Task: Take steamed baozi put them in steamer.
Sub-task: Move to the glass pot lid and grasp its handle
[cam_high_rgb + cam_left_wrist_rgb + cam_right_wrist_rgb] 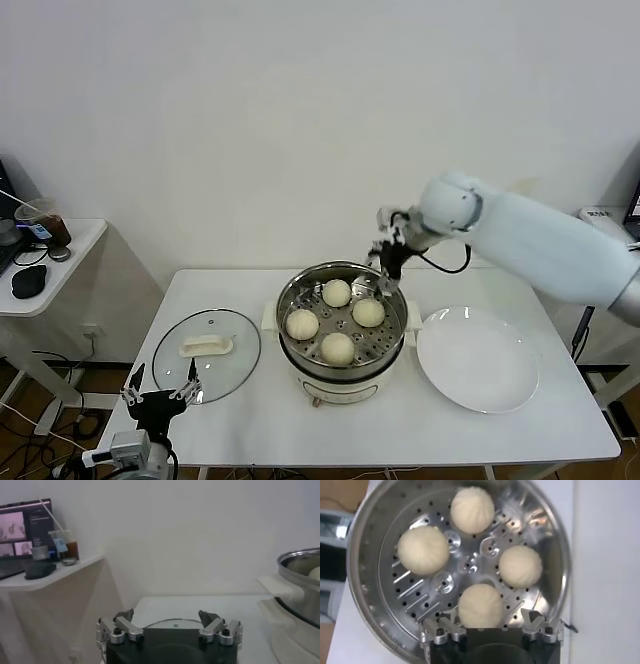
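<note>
While the right tool (pixel 388 262) is hovering over the far rim of the steamer (pixel 290 300), its jaws are standing apart and gripping nothing. All four baozi (pixel 480 605) are sitting dome-up on the perforated tray inside the steamer, spaced in a rough diamond, none touching. Being round, they are showing no long axis. The steamer is standing upright at mid-table (pixel 400 430), between the glass lid (pixel 240 365) on its left and the white plate (pixel 478 362) on its right. The left tool (pixel 159 388) is idling raised at the table's near left edge, jaws apart, empty.
</note>
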Controlling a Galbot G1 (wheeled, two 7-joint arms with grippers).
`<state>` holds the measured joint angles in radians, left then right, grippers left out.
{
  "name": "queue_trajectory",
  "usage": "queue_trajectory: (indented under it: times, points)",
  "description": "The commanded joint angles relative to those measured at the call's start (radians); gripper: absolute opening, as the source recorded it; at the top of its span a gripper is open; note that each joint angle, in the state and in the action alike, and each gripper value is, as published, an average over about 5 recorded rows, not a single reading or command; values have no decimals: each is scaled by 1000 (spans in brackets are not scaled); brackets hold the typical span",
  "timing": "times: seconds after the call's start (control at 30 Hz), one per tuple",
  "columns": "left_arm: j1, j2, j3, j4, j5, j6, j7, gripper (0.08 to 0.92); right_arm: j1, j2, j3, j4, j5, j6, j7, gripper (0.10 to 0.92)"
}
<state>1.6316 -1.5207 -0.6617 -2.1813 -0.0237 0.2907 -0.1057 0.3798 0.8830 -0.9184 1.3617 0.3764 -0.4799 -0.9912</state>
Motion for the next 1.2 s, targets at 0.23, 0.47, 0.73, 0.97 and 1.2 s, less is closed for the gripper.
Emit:
queue_trajectory:
  times: [0.23, 0.47, 0.73, 0.97, 1.2]
  points:
    - [21, 2, 9, 10, 27, -48, 12, 823, -527, -77, 1073, 6, 190, 191, 614, 823]
    - [-3, 23, -2, 32, 55, -113, 26, 823, -914, -13, 1432, 110, 252, 240, 883, 823]
    - [-102, 105, -54, 136, 254, -210, 47, 823, -1388, 203, 1779, 274, 233, 334, 953, 823]
    - [-216, 172, -55, 302, 785, -339, 17, 823, -1659, 351, 1804, 353, 208, 383, 971, 823]
    - [-204, 349, 64, 379, 1265, -224, -148, 823, -1759, 370, 1797, 405, 197, 378, 955, 823]
